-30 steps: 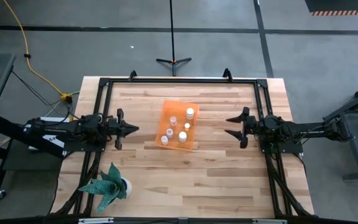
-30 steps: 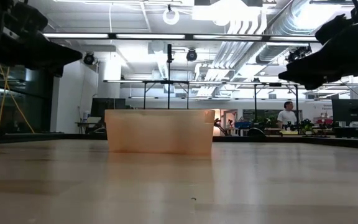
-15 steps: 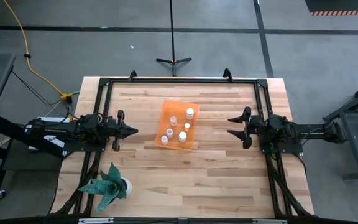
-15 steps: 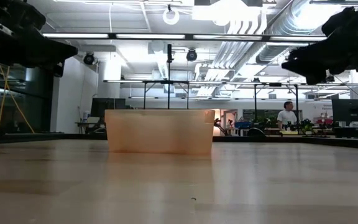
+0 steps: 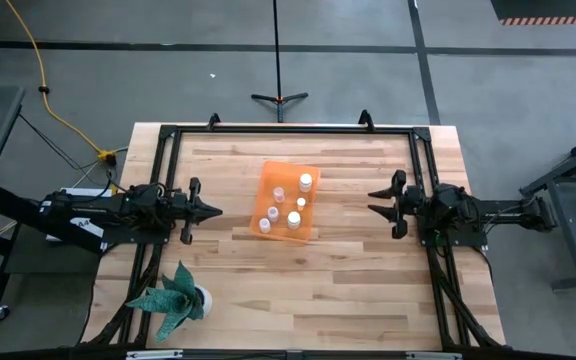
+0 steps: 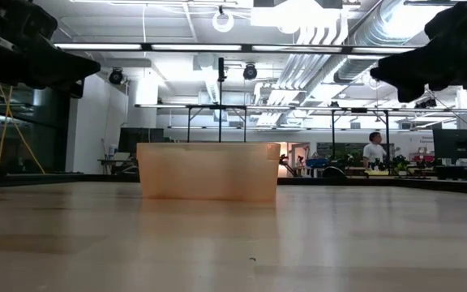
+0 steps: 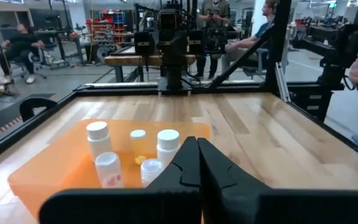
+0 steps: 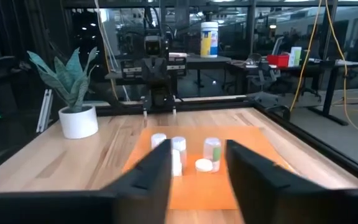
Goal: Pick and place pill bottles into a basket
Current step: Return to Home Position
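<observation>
The orange basket [image 5: 288, 201] sits on the table's middle, a little toward the far edge. Several white pill bottles [image 5: 294, 217] stand inside it, on its bottom; they also show in the left wrist view [image 7: 168, 145] and the right wrist view [image 8: 211, 150]. My left gripper [image 5: 216, 209] is shut and empty, left of the basket and above the table. My right gripper [image 5: 371, 202] is open and empty, right of the basket and above the table. In the low view the basket's wall [image 6: 207, 170] hides the bottles.
A green spiky plant in a white pot [image 5: 176, 298] stands near the table's front left corner. A black frame [image 5: 288, 129] runs along the table's far edge and sides. Bare wood lies between each gripper and the basket and in front of the basket.
My right gripper has risen slightly. The basket and the bottles have stayed where they were.
</observation>
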### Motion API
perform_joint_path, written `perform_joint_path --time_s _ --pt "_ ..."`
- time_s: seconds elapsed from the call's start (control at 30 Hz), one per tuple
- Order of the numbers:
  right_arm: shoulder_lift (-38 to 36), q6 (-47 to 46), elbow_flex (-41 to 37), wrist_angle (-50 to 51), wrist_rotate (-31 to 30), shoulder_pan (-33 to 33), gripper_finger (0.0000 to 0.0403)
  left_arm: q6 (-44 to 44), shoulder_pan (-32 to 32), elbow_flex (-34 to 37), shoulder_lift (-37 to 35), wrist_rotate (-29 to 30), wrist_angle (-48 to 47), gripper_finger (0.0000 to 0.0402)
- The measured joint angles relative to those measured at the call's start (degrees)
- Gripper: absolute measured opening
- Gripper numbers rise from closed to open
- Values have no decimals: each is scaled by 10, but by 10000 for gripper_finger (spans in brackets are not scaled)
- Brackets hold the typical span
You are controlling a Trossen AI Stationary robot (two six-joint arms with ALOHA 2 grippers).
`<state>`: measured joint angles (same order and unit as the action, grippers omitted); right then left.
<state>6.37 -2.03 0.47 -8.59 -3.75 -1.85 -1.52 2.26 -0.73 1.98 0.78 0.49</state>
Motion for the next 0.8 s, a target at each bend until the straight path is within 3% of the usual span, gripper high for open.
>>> perform_joint_path --time_s 0.17,0.23,0.4,0.63,0.8 --pt "0 0 0 12 -2 0 33 5 0 0 0 0 0 22" --pt "0 1 0 20 -2 0 9 4 0 0 0 1 0 35" --pt "0 -8 0 31 -12 0 24 3 0 0 0 0 0 59" --pt "0 -40 0 32 -96 0 5 3 0 0 0 0 0 34" --pt "0 -44 0 32 -84 0 24 3 0 0 0 0 0 35"
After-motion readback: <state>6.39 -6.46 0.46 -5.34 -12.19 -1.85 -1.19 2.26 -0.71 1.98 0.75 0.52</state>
